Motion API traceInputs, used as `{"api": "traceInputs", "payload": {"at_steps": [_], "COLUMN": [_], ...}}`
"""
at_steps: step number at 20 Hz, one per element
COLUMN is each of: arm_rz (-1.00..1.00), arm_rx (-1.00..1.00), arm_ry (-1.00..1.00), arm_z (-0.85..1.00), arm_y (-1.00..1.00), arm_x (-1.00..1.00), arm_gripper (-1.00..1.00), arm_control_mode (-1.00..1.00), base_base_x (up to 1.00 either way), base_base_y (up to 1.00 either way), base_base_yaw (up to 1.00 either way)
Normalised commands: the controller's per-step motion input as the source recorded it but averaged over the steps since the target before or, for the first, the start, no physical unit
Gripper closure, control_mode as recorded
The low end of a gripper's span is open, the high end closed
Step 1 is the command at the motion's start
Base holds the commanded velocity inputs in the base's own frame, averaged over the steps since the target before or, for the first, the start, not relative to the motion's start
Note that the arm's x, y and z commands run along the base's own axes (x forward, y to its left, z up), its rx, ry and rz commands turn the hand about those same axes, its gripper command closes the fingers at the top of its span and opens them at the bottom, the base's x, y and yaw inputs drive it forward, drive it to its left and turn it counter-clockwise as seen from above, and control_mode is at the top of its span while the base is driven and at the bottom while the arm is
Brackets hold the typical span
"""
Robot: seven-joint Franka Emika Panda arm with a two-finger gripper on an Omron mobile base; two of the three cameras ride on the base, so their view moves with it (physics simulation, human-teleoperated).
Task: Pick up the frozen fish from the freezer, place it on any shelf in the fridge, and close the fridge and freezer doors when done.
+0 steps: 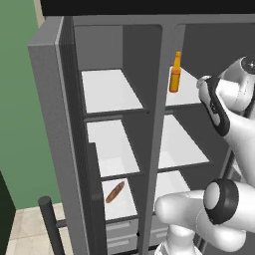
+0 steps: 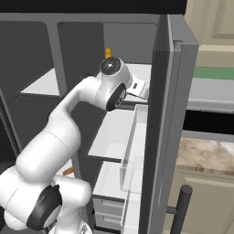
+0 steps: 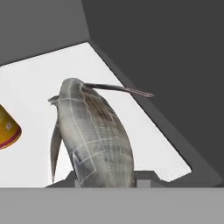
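The frozen fish (image 3: 94, 135), silvery-grey and mottled, stands between my gripper's (image 3: 107, 180) two fingertips, which are shut on its lower end. It hangs just over a white shelf (image 3: 39, 87) near the right wall and back corner. My hand (image 1: 206, 92) reaches into the fridge at the top shelf (image 1: 191, 97), beside the orange bottle (image 1: 175, 73). In the right base view the hand (image 2: 139, 89) is at that same shelf level. The freezer (image 1: 112, 89) stands open on the left, the fridge on the right.
The orange bottle (image 3: 6, 129) stands just left of the fish. A reddish-brown sausage-shaped item (image 1: 115, 192) lies on a low freezer shelf. The freezer door (image 1: 50, 124) is swung open at left, the fridge door (image 2: 169, 114) with translucent bins (image 2: 132, 146) at right.
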Motion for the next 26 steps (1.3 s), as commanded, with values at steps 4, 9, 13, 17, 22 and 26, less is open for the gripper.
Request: {"api": "traceInputs", "payload": {"at_steps": [4, 9, 13, 17, 22, 26], "arm_rz": [0.00, 0.02, 0.00, 0.00, 0.00, 0.00], "arm_rx": [0.00, 0.00, -0.01, 0.00, 0.00, 0.00], "arm_ry": [-0.12, -0.07, -0.02, 0.00, -0.03, -0.12], "arm_z": [-0.19, -0.25, -0.14, 0.01, 0.37, 0.74], "arm_y": [0.00, 0.00, 0.00, 0.00, 0.00, 0.01], "arm_x": [0.78, 0.73, 0.55, 0.08, -0.38, -0.98], "arm_gripper": [1.00, -1.00, -1.00, -1.00, -1.00, -1.00], "arm_control_mode": [-1.00, -1.00, -1.00, -1.00, -1.00, -1.00], "base_base_x": [0.00, 0.00, 0.00, 0.00, 0.00, 0.00], "base_base_y": [0.00, 0.00, 0.00, 0.00, 0.00, 0.00], "base_base_yaw": [0.00, 0.00, 0.00, 0.00, 0.00, 0.00]}}
